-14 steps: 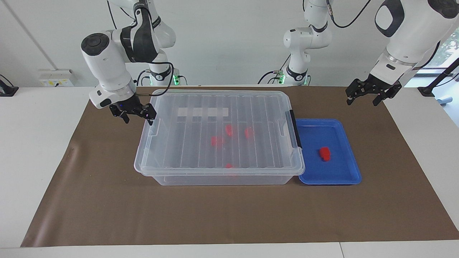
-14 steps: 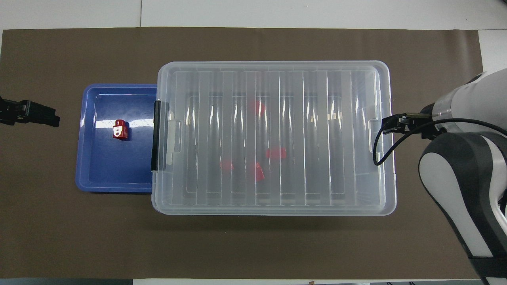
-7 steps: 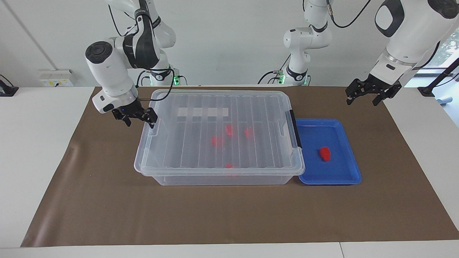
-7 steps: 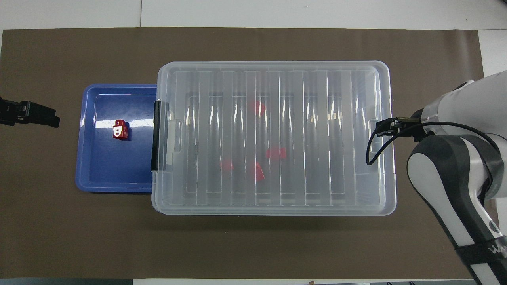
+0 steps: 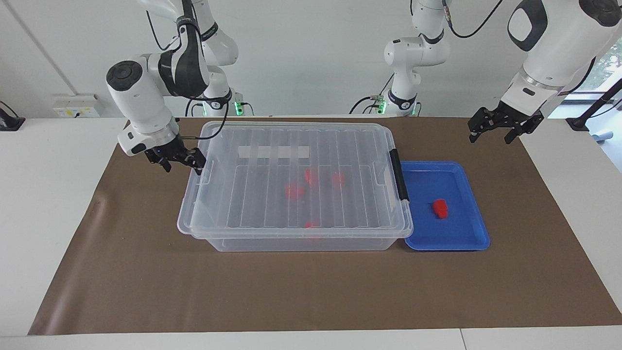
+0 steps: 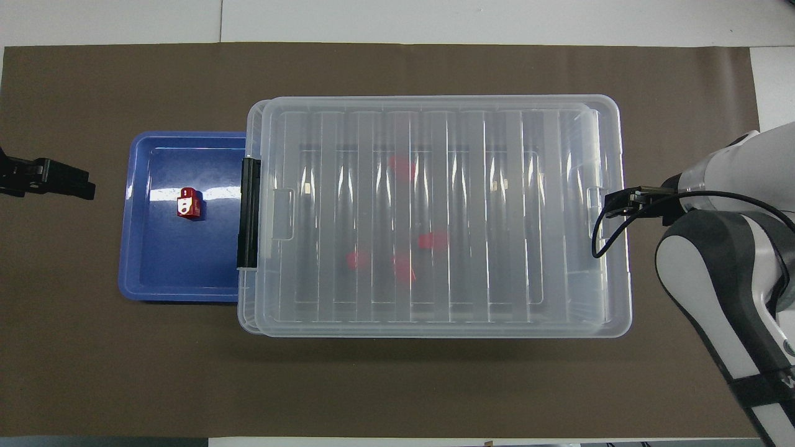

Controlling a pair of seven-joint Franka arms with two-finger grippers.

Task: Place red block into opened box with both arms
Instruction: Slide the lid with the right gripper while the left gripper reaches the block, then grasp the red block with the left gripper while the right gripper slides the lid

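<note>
Right hand (image 5: 181, 160) at lid (image 5: 291, 165) edge, lid askew on box (image 5: 296, 240).
Both hands open, holding nothing; left hand (image 5: 505, 127) waiting over tabletop (image 5: 311, 291); block (image 5: 440, 208) in tray (image 5: 474, 238).

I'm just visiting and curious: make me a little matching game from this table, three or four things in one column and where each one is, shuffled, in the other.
Things:
1. lid
2. red block
3. right gripper
4. left gripper

Places:
A. in the blue tray
B. over the brown mat, at the left arm's end of the table, waiting
C. on top of the box
D. at the lid's edge at the right arm's end

Pairs: 1-C, 2-A, 3-D, 4-B
</note>
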